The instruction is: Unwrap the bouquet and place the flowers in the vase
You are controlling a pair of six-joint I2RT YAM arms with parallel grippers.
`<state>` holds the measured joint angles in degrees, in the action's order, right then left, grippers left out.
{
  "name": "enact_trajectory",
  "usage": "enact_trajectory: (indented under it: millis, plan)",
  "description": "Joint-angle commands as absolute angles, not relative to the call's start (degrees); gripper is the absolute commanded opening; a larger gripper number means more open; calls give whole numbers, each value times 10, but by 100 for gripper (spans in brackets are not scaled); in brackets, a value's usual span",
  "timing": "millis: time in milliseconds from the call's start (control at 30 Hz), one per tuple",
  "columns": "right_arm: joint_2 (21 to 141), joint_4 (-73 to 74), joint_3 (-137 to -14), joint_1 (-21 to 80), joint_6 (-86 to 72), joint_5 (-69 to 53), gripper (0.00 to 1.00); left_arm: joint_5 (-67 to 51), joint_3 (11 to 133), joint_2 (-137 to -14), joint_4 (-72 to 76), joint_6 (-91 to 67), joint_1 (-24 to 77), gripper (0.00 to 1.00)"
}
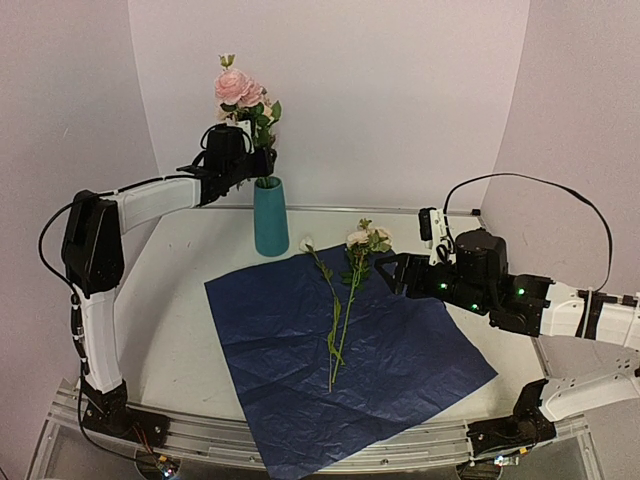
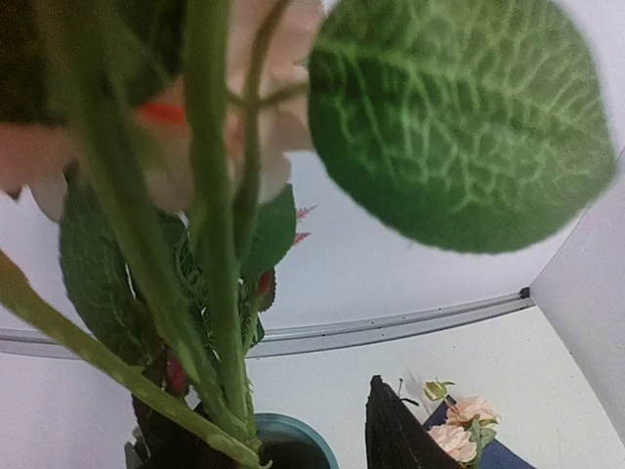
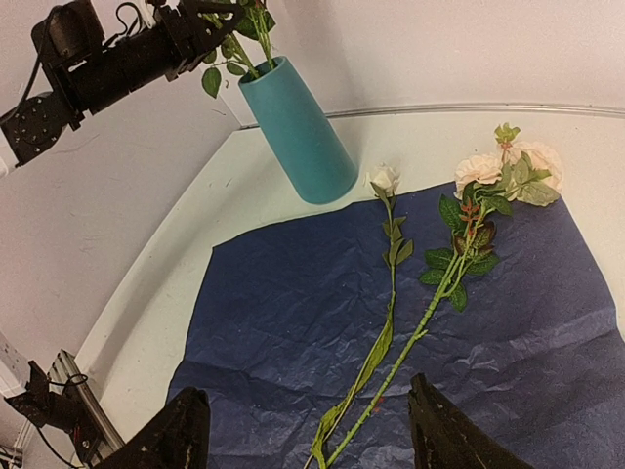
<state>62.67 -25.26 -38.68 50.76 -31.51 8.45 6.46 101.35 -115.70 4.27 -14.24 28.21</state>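
Closest to me lay the blue paper [image 1: 400, 370], opened flat into one sheet, so I judged the unwrapping done; I saw no ribbon. On it lay two loose flowers, heads toward twelve o'clock: a white bud [image 1: 308, 243] on a thin stem and, meeting it near the cut ends, a leafy stem with peach blooms [image 1: 368, 238]. My right gripper [image 1: 388, 274] hung at three o'clock of those blooms, just beside them, jaws spread and holding nothing. Farther back, at eleven o'clock of the sheet and just beside its far edge, stood the one vase [image 1: 270, 220], upright, with pink flowers [image 1: 238, 90] already in it; how many stems I could not count. My left gripper [image 1: 250, 158] sat at those stems just above the rim, and I could not tell whether it pinched them. By my reckoning two flowers were left to move.
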Motion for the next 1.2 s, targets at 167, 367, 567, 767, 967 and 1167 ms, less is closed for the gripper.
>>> enact_trajectory:
  millis: [167, 367, 567, 767, 967, 1167]
  plan:
    - [633, -253, -388, 508, -324, 103, 71, 58, 954, -1086, 56, -165, 282, 68]
    - [637, -252, -390, 508, -326, 104, 71, 62, 922, -1053, 44, -169, 282, 78]
    - [644, -245, -397, 508, -331, 109, 71, 73, 879, -1014, 33, -174, 282, 80]
    - [670, -209, -420, 507, -345, 134, 70, 68, 845, -969, 5, -194, 282, 82]
    - [702, -163, -452, 506, -381, 147, 70, -24, 782, -907, -29, -277, 283, 82]
    - [704, -137, -496, 500, -372, 143, 70, -76, 717, -854, -34, -322, 309, 82]
